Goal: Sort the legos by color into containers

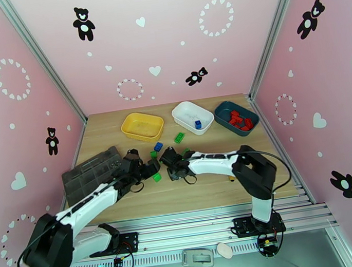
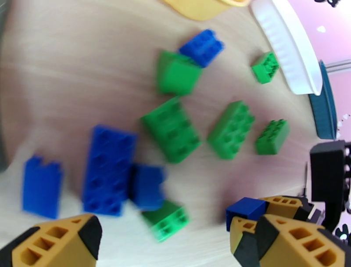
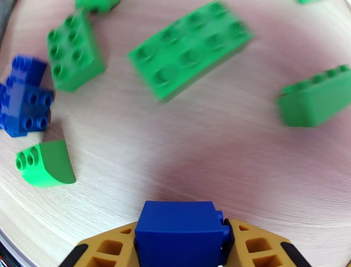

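Blue brick (image 3: 177,226) sits clamped in my right gripper (image 3: 182,250), low over the table (image 3: 197,145); my left gripper (image 2: 180,239) hangs wide open above the pile. Reds (image 1: 239,119) fill the teal bin (image 1: 221,112), one blue (image 1: 198,124) lies in the white bin (image 1: 183,110), and the yellow bin (image 1: 129,123) looks empty. Loose greens (image 2: 171,129) and blues (image 2: 107,169) remain; blur and the arms stop me counting them.

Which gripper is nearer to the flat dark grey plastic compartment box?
Left. The left gripper is just right of the box; the right gripper is farther right.
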Tool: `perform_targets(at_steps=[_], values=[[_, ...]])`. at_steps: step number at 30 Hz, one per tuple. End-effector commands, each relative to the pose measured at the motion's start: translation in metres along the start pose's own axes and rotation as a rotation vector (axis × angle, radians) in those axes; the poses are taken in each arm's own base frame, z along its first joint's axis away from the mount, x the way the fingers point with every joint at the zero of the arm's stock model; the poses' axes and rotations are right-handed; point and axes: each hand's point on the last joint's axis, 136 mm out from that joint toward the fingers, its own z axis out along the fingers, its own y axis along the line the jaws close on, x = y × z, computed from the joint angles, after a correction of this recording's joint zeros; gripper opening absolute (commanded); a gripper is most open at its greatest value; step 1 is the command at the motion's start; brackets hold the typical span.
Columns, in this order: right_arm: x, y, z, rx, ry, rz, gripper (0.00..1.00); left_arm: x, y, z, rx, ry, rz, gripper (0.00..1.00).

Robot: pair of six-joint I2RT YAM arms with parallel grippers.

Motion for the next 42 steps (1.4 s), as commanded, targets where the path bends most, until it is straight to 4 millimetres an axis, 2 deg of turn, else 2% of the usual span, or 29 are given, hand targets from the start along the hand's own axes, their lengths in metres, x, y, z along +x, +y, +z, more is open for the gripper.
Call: perform_targets(at_steps=[1,7,11,15,19,22,25,29,34,37,42], values=[[-0.016,-0.024,-0.023,0.008,-0.054,0.032,0.37,-0.012,-0.049,0.007,0.128,0.004,0.051,0.98],[-0.042,-0.079,-0.047,0.035,-0.111,0.115,0.36,-0.028,-0.106,0.038,0.229,0.044,0.064,0.98],[-0.073,-0.124,-0.062,0.040,-0.165,0.211,0.36,-0.046,-0.147,0.059,0.288,0.053,0.079,0.97],[-0.111,-0.161,-0.074,0.065,-0.218,0.276,0.36,-0.072,-0.175,0.074,0.308,0.018,0.085,0.97],[-0.147,-0.190,-0.073,0.095,-0.237,0.315,0.36,-0.095,-0.200,0.087,0.321,-0.007,0.100,0.97],[-0.174,-0.205,-0.064,0.094,-0.237,0.344,0.35,-0.112,-0.212,0.094,0.325,-0.029,0.106,0.98],[-0.195,-0.216,-0.052,0.101,-0.227,0.363,0.35,-0.126,-0.213,0.095,0.318,-0.048,0.101,0.97],[-0.219,-0.228,-0.033,0.101,-0.214,0.383,0.38,-0.133,-0.201,0.090,0.295,-0.064,0.095,0.97],[-0.238,-0.231,-0.017,0.102,-0.196,0.372,0.51,-0.129,-0.180,0.077,0.239,-0.078,0.112,0.97],[-0.241,-0.230,-0.017,0.094,-0.194,0.367,0.57,-0.125,-0.164,0.068,0.203,-0.089,0.117,0.97],[-0.238,-0.225,-0.034,0.077,-0.211,0.355,0.63,-0.116,-0.136,0.050,0.121,-0.109,0.140,0.96]])
